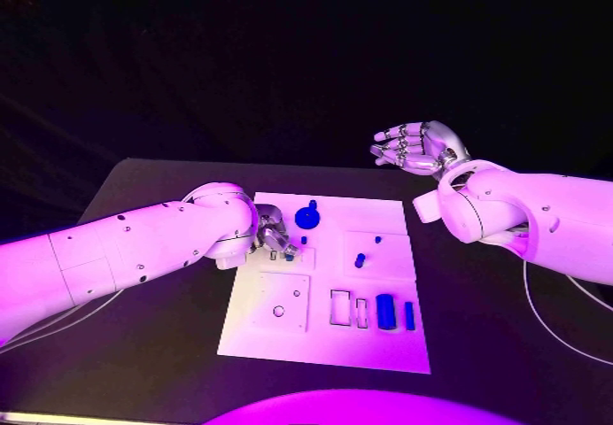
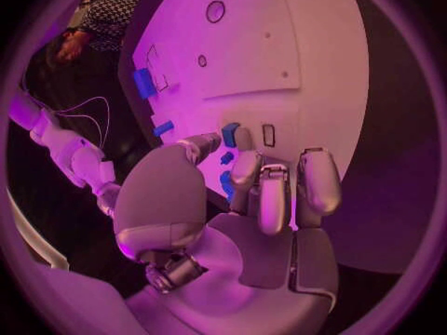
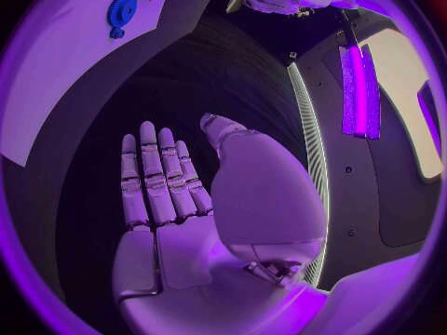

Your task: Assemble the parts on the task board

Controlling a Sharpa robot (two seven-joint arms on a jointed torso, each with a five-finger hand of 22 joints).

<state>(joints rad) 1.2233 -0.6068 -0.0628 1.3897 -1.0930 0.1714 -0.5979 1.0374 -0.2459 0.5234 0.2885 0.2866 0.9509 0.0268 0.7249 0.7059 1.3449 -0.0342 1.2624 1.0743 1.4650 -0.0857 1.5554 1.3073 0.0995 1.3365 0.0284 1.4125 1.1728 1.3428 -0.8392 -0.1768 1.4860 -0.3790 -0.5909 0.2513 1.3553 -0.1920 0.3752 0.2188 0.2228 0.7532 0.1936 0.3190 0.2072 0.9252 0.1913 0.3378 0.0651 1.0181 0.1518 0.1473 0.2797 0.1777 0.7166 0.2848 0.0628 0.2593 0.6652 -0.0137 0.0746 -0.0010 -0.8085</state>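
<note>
Head view, one task board (image 1: 384, 345), two robot hands, left (image 1: 272, 235), right (image 1: 416, 144)

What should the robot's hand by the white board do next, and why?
Probably ease the left hand a little lower, so its fingers can set down the small blue part between the fingertips. That hand is over the task board, and it already holds the part. The right hand is open, off the board.
</note>
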